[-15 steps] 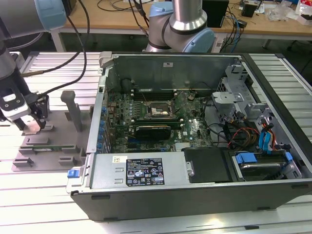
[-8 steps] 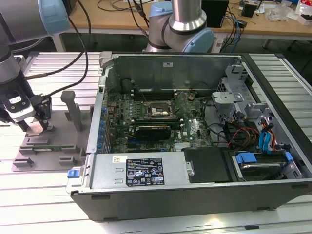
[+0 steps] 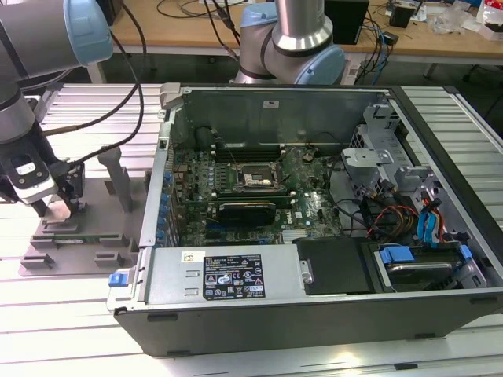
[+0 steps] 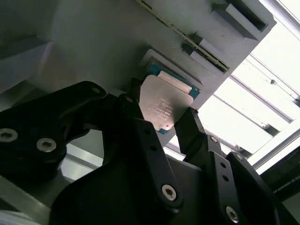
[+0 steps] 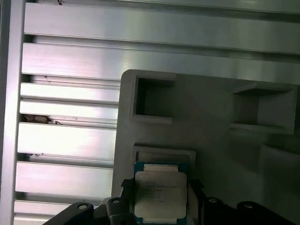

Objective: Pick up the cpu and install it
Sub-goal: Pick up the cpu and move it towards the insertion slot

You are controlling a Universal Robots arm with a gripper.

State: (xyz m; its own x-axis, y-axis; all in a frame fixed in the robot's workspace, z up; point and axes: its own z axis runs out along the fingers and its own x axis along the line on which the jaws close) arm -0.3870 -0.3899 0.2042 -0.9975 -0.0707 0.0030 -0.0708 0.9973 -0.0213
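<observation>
Gripper [image 4: 165, 112] is down low, fingers [image 4: 140, 126] closed in on two opposite edges of the cpu [image 4: 161, 101]. It looks like a pinch w/ contact on both sides, no gap to speak of in both wrist views. The cpu is held flat, silver top up, just above its shallow pocket on the grey fixture tray [image 5: 211, 108]. That tray sits on the slatted table [image 5: 70, 61], at the exterior view's left, well apart from the open pc case [image 3: 314, 290]. Inside the case the socket [image 3: 257, 179] sits bare on the board, approx mid-case. So it's the pick step, grasp just made, install untouched. Judgement: the lift needs to keep going straight up and level, so the chip clears the tray w/o tilting or slipping.
</observation>
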